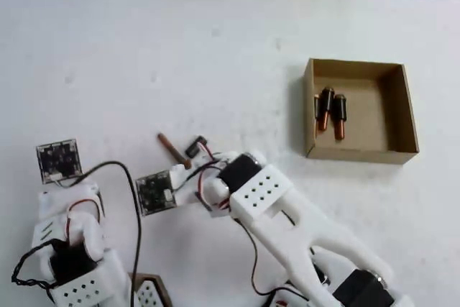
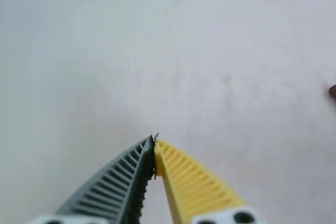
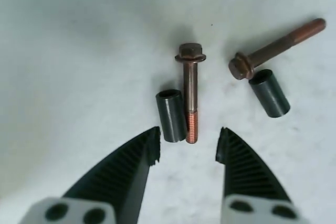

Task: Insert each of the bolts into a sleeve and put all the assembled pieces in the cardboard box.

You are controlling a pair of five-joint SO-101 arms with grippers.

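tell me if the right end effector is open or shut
Open: the right end effector has a clear gap between its fingers, holding nothing.

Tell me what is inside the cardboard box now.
Inside the cardboard box, bolts in dark sleeves lie side by side near one wall: two clearly, perhaps a third. The rest of the floor looks bare. The near wall hides the floor strip just behind it.
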